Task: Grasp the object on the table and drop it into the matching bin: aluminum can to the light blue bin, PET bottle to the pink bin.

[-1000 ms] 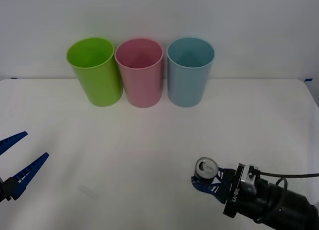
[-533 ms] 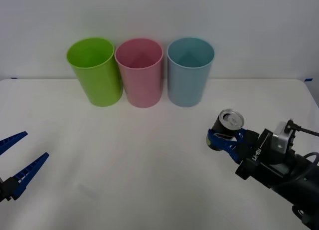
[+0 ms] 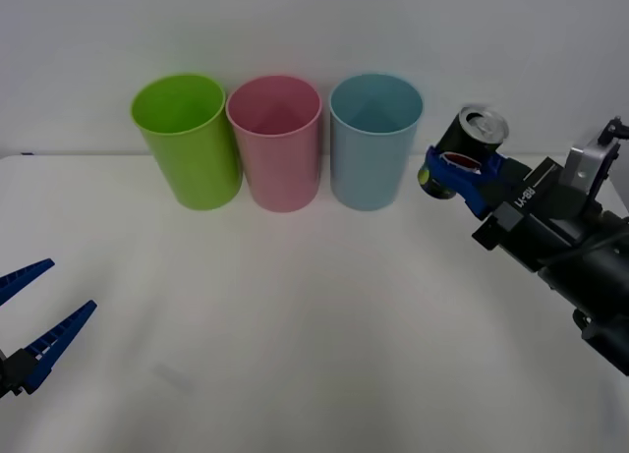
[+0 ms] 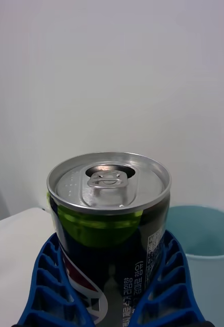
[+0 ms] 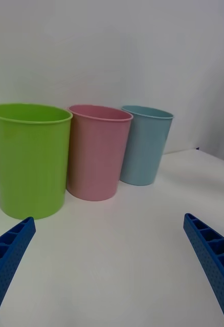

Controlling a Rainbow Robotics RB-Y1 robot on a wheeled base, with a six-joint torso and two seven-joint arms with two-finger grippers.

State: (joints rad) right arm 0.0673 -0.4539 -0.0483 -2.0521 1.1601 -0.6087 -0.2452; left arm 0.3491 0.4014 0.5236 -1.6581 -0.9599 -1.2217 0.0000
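Hovering beside light blue bin (image 3: pixel 374 143): aluminum can (image 3: pixel 465 150)

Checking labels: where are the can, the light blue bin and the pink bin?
can (image 3: pixel 470 143), front view, dark side wall.
light blue bin (image 3: pixel 371 173), front view, outer wall.
pink bin (image 3: pixel 281 173), front view, outer wall.

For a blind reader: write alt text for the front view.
The right hand holds the aluminum can in the air beside the light blue bin. Pink bin and green cup stand alongside; the left hand waits open.

Lime green cup (image 3: pixel 187 139) at row's left end, upright.
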